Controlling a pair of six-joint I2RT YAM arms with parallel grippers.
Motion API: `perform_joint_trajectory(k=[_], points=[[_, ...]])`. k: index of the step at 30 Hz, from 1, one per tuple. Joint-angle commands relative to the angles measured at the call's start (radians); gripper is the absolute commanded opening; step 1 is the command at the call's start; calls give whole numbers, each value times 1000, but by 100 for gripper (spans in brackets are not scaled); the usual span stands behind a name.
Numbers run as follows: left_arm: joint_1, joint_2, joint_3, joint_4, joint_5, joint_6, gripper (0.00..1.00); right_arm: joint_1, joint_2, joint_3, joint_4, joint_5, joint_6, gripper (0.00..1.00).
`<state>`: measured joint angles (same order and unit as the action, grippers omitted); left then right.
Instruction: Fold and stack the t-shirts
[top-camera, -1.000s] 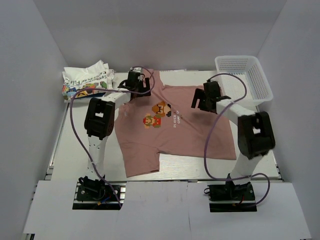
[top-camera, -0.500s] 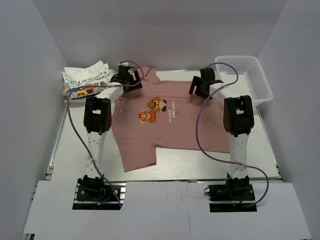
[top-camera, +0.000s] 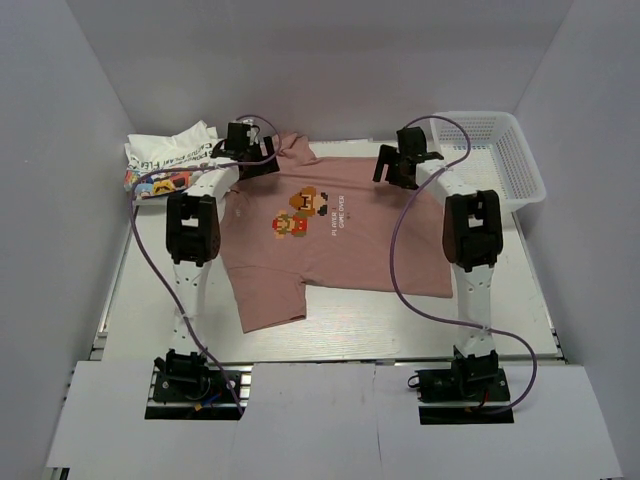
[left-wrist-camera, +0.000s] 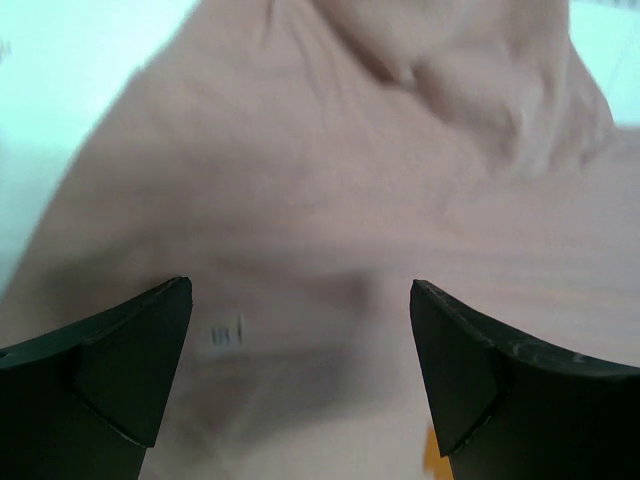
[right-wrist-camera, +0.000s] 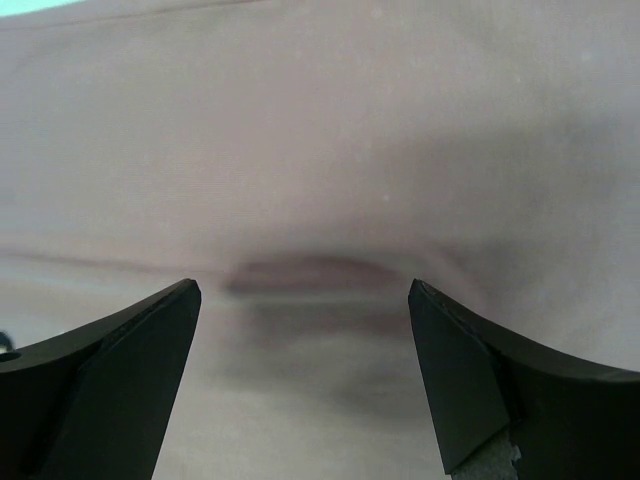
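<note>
Folding step: I think the first fold of the pink t-shirt (top-camera: 330, 250) is about to start. It lies spread out, picture side up, and no fold shows in it yet.
Pink t-shirt place: flat on the bench (top-camera: 140, 285), just left of the basket (top-camera: 525, 185).
White t-shirt place: the white t-shirt (top-camera: 170, 160) sits in a crumpled heap, well to the left of the basket, past the pink one. It is not folded yet.
Left fingers: the left fingers (left-wrist-camera: 110, 370) are wide apart with nothing between them. They hang low over the pink cloth by the neck hole, at the end of the shirt away from the basket.
Right fingers: the right fingers (right-wrist-camera: 110, 380) are wide apart too and hold nothing. They hang over the pink cloth at the end close to the basket. A small wrinkle shows in the cloth between them.
Next move: I think both sets of fingers must go down, pinch the cloth edge at the same time, and bring it over evenly so the fold comes out straight.
Writing on pink t-shirt: white words sit beside the little game picture (top-camera: 298, 213). They look like "GAME OVER", with one more line too small to be sure of.
Writing on white t-shirt: dark letters show, but the cloth is too bunched up to read them.
Small mark: the left wrist view shows a tiny pale mark (left-wrist-camera: 228, 333) on the pink cloth, too blurry to read.
</note>
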<state>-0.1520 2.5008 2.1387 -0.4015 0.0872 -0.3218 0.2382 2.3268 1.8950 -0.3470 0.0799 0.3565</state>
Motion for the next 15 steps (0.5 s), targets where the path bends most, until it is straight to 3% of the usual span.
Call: perform_joint_trajectory(k=[1,4,5,10,11,15], points=[[-15,-241,-90,-63,36,30,100,30,-192,-40,-4,49,-45,90],[-24,-500,-375,-34,36,-42,100,56,-389,-290,98,63,-28,90],[-24,-570,-551,-5,36,-74,100,64,-511,-416,156,55,-18,90],[-56,-1001,-1076,-14,48,-282,100,70,-780,-839,335,12,133,90],[-57,-1052,-1123,-52,48,-283,100,70,-803,-932,377,12,151,90],[-81,-1290,-1336,-242,-49,-389,100,65,-946,-1034,355,32,206,90]])
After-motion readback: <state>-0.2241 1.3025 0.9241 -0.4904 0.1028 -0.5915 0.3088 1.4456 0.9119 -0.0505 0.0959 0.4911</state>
